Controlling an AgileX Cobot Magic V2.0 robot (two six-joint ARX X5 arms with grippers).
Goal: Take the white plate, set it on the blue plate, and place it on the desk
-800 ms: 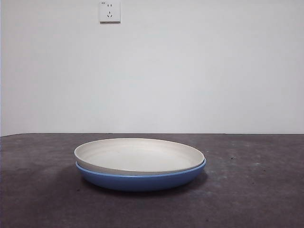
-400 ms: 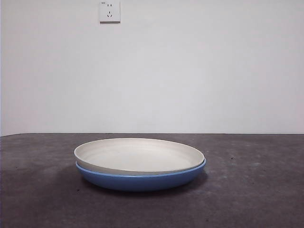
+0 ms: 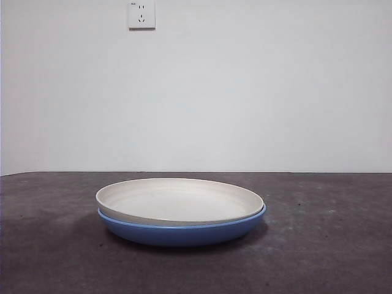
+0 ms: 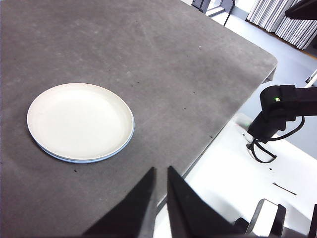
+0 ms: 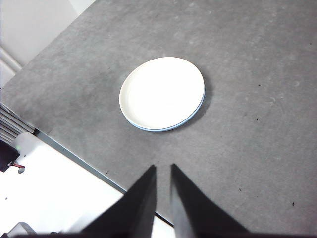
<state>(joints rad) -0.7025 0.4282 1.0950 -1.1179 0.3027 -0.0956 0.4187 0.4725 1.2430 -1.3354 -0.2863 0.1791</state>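
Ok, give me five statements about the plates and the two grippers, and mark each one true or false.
1. The white plate sits inside the blue plate. True.
2. The left gripper holds the white plate. False: it is held back from the stack and grips nothing.
3. The stack rests on the desk. True.
4. The right gripper has its jaws spread wide. False: only a narrow gap shows between them.
5. The blue plate lies upside down on the white one. False: it is upright, underneath.
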